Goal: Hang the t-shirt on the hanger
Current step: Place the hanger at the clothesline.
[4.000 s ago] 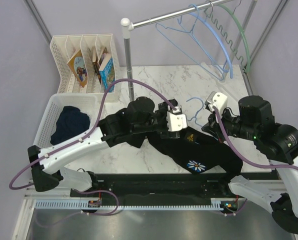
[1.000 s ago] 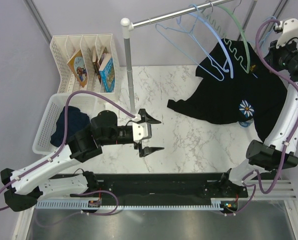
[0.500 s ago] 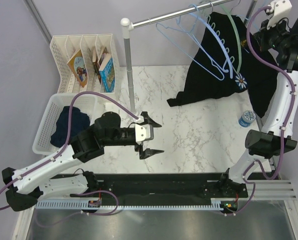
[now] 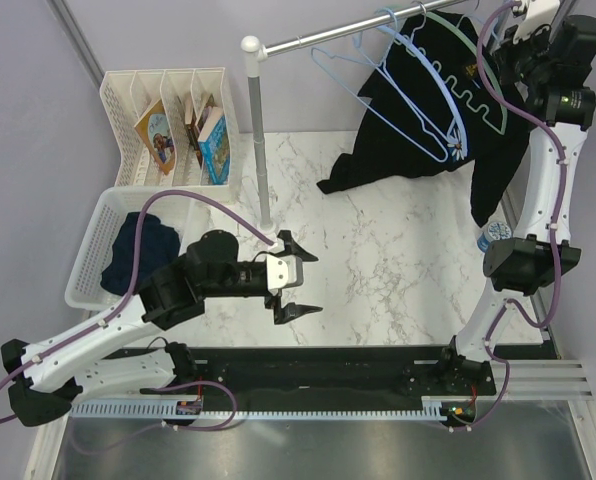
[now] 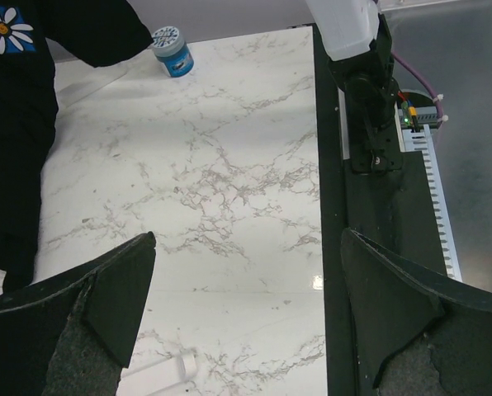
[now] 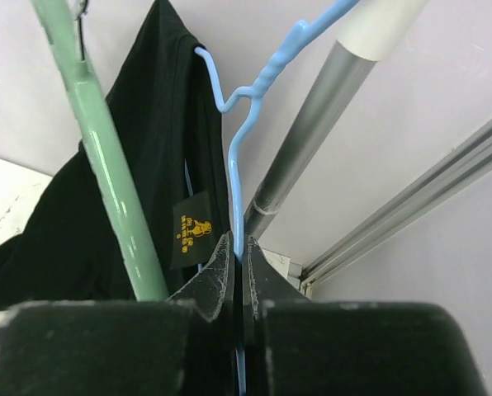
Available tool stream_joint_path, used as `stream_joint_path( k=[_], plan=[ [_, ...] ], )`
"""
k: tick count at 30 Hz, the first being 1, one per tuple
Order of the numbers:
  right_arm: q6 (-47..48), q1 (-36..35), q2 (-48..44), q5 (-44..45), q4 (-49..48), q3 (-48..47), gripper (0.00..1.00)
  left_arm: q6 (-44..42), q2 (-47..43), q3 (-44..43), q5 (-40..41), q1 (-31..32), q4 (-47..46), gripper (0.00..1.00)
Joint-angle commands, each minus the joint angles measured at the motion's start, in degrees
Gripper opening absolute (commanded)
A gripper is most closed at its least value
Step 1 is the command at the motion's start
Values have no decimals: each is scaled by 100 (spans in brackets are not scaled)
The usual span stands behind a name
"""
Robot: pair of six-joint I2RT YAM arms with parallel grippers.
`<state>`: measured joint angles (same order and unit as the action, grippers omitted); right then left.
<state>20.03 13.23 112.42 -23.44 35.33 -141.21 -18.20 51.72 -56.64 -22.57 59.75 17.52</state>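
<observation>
Hanging near the steel rail (image 4: pixel 308 40), the black t-shirt (image 4: pixel 398 110) drapes from the thin light-blue wire hanger (image 6: pixel 232 165), its neck pinched tight in the right gripper (image 6: pixel 238 257). Three more hangers are nearby: thin blue wire (image 4: pixel 318 58), blue arch (image 4: pixel 443 90), green arch (image 4: pixel 485 68). The left gripper (image 4: pixel 293 282) hovers over the veined marble table (image 4: pixel 378 260), with its wedge-shaped fingers (image 5: pixel 106 297) spread wide.

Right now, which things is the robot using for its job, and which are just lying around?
For the job: t-shirt, light-blue hanger, right gripper pinching it.
Just lying around: green hanger, books, navy garment in the basket, little blue jar, open left gripper.
</observation>
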Motion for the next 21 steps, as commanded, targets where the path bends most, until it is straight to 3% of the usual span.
stream_joint_path(
  k=[1, 21],
  plan=[
    [-237, -5, -80, 129, -853, -293, 0, 185, -110, 57, 59, 11, -91, 99],
    [510, -295, 34, 261, -765, 102, 0, 158, -171, 136, 130, 11, -21, 99]
  ],
)
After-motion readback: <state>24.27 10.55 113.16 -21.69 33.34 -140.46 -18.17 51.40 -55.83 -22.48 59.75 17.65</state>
